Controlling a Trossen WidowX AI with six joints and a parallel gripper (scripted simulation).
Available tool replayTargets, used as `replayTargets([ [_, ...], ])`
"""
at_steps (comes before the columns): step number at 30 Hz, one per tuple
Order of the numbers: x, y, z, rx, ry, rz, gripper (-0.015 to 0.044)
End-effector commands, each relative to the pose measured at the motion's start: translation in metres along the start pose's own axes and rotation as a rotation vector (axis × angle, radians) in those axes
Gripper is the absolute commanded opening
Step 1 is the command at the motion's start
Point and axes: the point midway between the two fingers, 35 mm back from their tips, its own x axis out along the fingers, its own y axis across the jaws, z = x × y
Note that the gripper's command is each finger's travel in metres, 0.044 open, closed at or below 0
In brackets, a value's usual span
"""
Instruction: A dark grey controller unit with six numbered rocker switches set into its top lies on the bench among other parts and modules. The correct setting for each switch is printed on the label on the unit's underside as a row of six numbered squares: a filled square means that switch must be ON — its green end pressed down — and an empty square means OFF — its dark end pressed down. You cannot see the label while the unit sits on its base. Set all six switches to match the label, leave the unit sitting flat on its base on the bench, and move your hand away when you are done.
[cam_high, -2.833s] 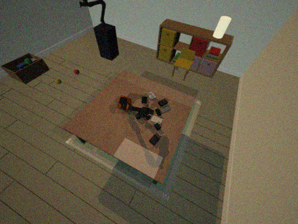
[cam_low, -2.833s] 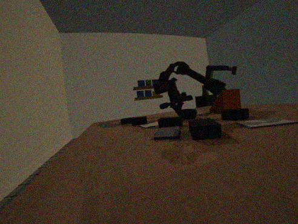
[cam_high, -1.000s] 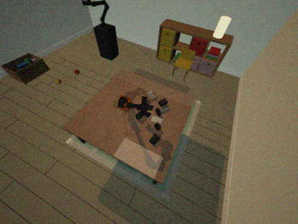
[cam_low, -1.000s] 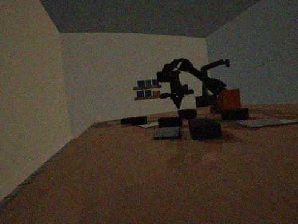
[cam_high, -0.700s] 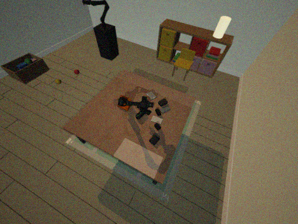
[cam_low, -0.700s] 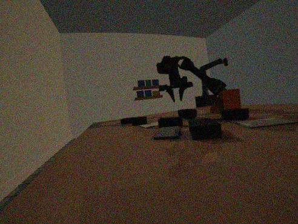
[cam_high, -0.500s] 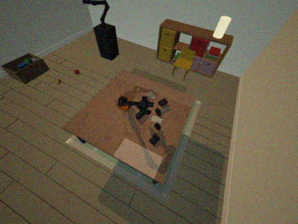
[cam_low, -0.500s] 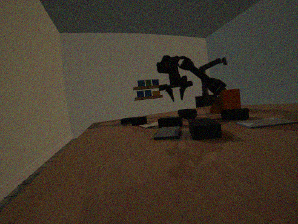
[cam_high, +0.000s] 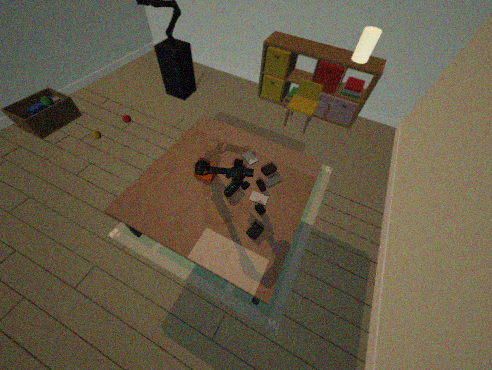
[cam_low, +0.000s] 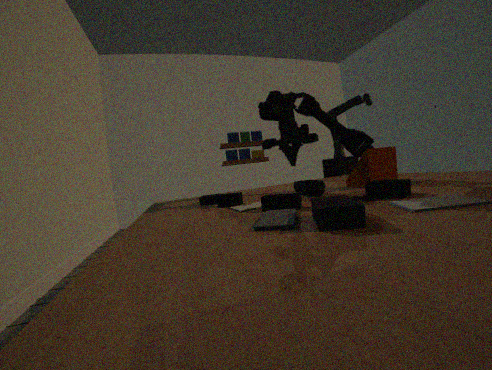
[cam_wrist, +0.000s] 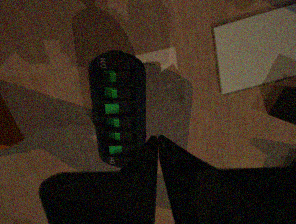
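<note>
The dark grey controller unit (cam_wrist: 117, 107) (cam_high: 231, 193) lies flat on the brown bench (cam_high: 165, 200) (cam_wrist: 220, 130), top up. It has rounded ends and a column of six rocker switches with green patches; I cannot tell which ends are pressed down. It is probably the rounded dark part (cam_low: 309, 187) in the exterior view. My gripper (cam_wrist: 157, 140) (cam_low: 292, 161) (cam_high: 234, 183) is shut and empty. It hangs above the bench, pointing down. In the wrist view its tips are just right of the unit's near end, clear of it.
Several dark modules lie around: a box (cam_low: 338, 212) (cam_high: 255, 230), a flat grey plate (cam_low: 276, 220), others (cam_low: 387, 189) (cam_high: 269, 169). White cards (cam_wrist: 255, 47) (cam_wrist: 162, 57) (cam_high: 259, 197) lie right of the unit. The arm's orange base (cam_high: 202, 171) (cam_low: 377, 165) stands behind it.
</note>
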Motion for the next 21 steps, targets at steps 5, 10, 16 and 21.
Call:
replayTargets([
  [5, 0.0, 0.0, 0.0, 0.0, 0.0, 0.0, 0.0026],
  [10, 0.0, 0.0, 0.0, 0.0, 0.0, 0.0, 0.0157],
  [16, 0.0, 0.0, 0.0, 0.0, 0.0, 0.0, 0.0315],
  [21, 0.0, 0.0, 0.0, 0.0, 0.0, 0.0, 0.044],
])
